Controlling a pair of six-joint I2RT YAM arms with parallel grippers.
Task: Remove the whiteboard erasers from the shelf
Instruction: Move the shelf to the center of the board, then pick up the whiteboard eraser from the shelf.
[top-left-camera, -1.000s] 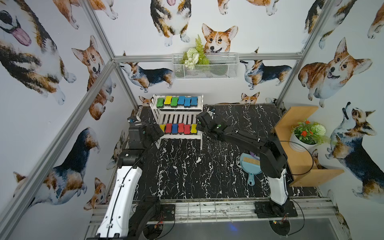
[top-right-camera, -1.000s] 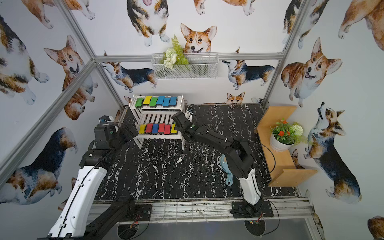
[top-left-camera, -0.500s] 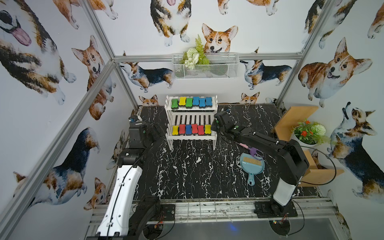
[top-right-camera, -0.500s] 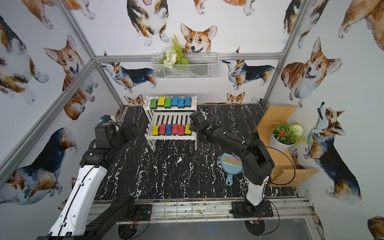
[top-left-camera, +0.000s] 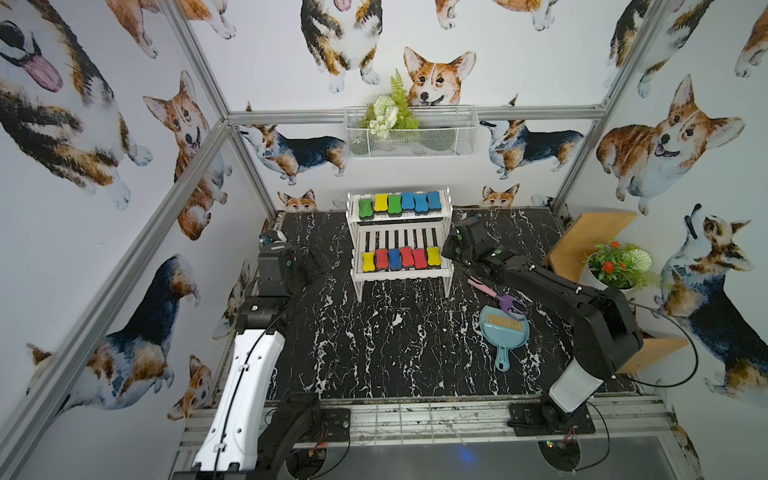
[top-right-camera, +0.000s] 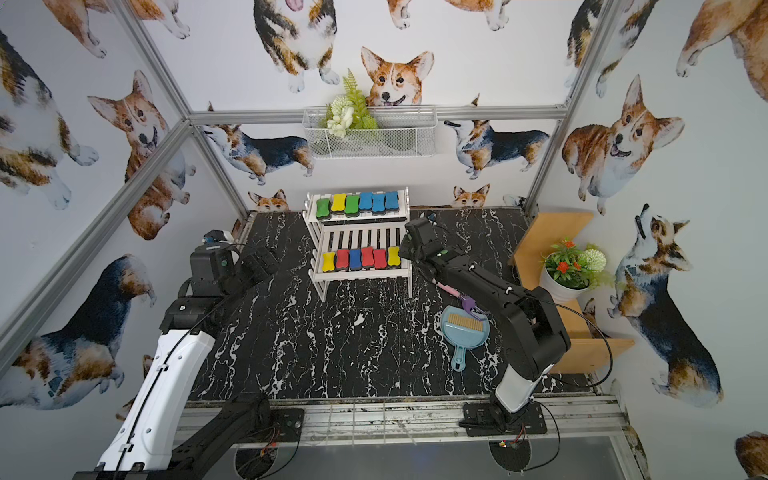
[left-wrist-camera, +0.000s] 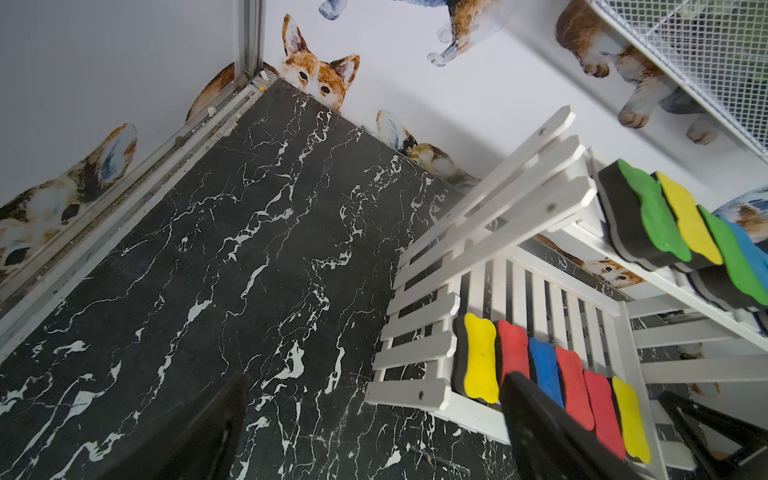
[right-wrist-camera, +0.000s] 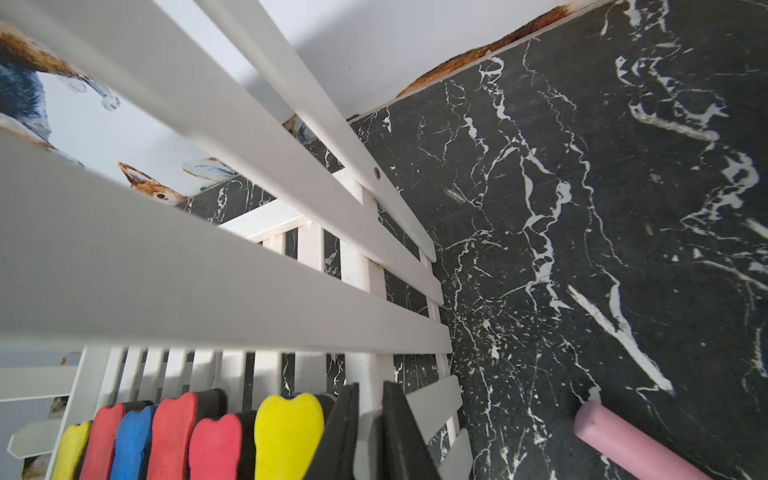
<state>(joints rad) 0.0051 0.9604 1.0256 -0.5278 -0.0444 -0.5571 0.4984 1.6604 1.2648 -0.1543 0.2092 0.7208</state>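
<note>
- In both top views, the white two-tier slatted wooden shelf (top-left-camera: 401, 272) (top-right-camera: 361, 274) stands upright on the black, white-veined marble-pattern tabletop (top-left-camera: 374, 353), near the back wall.
- All twelve bone-shaped whiteboard erasers, with coloured tops and black felt undersides, sit on it. Six are on the upper tier (top-left-camera: 399, 203) and six are along the front of the lower tier (top-left-camera: 401, 258).
- The black right gripper (top-left-camera: 448, 249) is at the shelf's right end. The black left gripper (top-left-camera: 311, 262) hangs off its left end, apart from it.
- A light-blue plastic dustpan (top-left-camera: 503, 332) lies on the tabletop, well apart from the shelf.
- Left wrist view: the left gripper (left-wrist-camera: 374, 376) is released, its jaws spread wide and holding nothing. One finger (left-wrist-camera: 540, 419) overlaps the lower row; contact cannot be told.
- Right wrist view: the right gripper (right-wrist-camera: 371, 384) is clenched on a white upright slat at the shelf's end, with a finger on either side. The end yellow eraser (right-wrist-camera: 289, 436) sits just beside it.
- A pink cylindrical handle (right-wrist-camera: 631, 444) lies on the tabletop nearby.
</note>
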